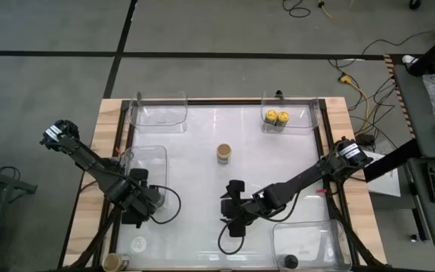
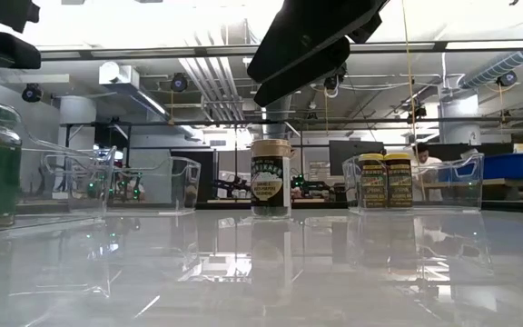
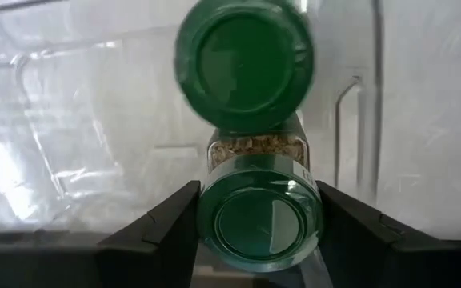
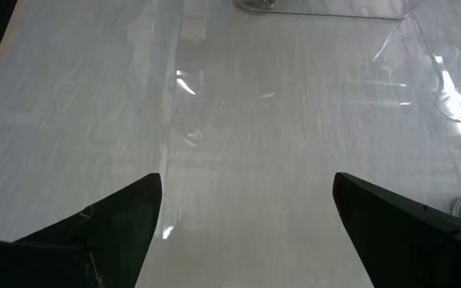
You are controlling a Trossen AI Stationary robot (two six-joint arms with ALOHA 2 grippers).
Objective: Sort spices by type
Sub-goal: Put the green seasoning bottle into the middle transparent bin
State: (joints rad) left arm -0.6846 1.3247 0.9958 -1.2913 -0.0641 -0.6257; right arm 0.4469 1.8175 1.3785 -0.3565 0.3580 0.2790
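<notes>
Gripping green-lidded jar (image 3: 258,216): label unreadable

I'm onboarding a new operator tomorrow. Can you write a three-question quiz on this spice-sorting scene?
1. True or false: the left gripper holds a green-lidded jar.
2. Which jar stands alone mid-table? A) black-lidded B) tan-lidded C) yellow-lidded
3. Fill in: the far right bin holds ___ yellow-lidded jars.

Key:
1. True; its fingers clamp the jar beside a second green-lidded jar.
2. B, the tan-lidded jar.
3. Two. The right gripper is open and holds nothing.
</notes>
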